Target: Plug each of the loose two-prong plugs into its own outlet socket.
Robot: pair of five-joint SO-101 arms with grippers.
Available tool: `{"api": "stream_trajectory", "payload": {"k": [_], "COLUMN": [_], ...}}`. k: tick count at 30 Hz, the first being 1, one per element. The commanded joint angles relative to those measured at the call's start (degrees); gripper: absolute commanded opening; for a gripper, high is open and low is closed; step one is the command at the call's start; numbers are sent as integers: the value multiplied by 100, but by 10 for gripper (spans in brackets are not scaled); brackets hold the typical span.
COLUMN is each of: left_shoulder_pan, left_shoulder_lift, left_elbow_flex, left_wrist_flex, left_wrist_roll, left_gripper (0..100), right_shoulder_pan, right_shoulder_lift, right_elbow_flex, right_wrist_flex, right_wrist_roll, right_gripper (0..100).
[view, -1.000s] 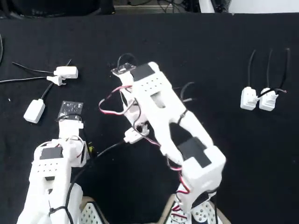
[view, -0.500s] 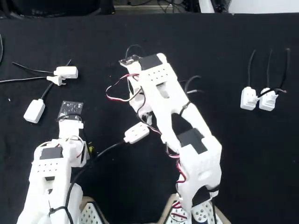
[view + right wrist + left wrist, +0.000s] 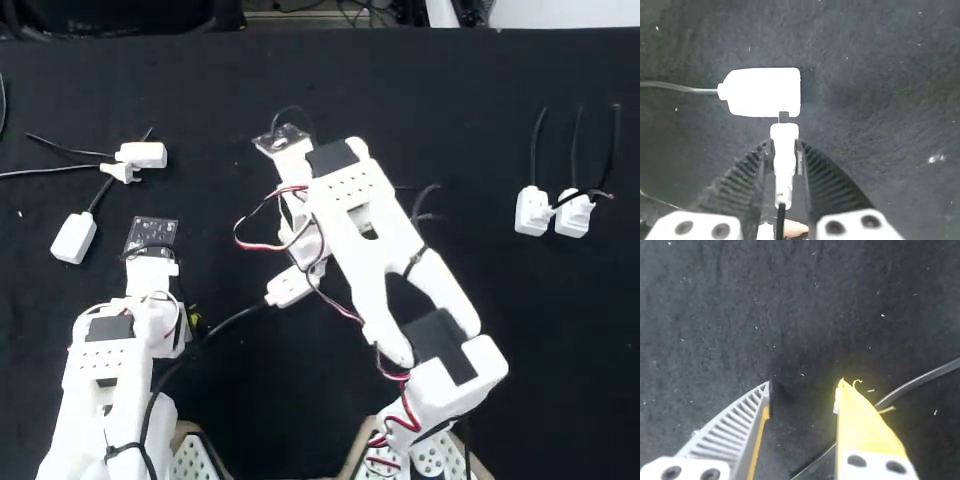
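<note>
Clamping the plug in its jaws, the right gripper holds it against the outlet socket; the left gripper gapes.

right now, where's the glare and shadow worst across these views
Right wrist view: the outlet socket is blown out to flat white, and so is the plug in the right gripper. Left wrist view: a dark shadow sits on the cloth beside one finger of the open left gripper. High view: even light, no hard shadows.

Plug in the right tool, prongs against the socket.
</note>
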Motion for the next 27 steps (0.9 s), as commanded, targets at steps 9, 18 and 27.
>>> {"api": "stream_trajectory", "payload": {"k": [9,18,27], "left_shoulder_pan": [-48,-66,-40], "left_shoulder_lift": [-105,-105,-158], "left_elbow_flex": [-40,-40,13], "left_wrist_flex": [-70,-70,-70], "left_wrist_roll": [44,44,44], "left_gripper": [209,209,209], "right_shoulder_pan": [-79,-123,-123], "right_shoulder_lift": [1376,1420,1420], "right_elbow_flex": [-2229,-1886,-1587], "right_wrist_flex": [1037,949,686], "right_wrist_roll": [79,79,79], "right_gripper": [10,10,10]}}
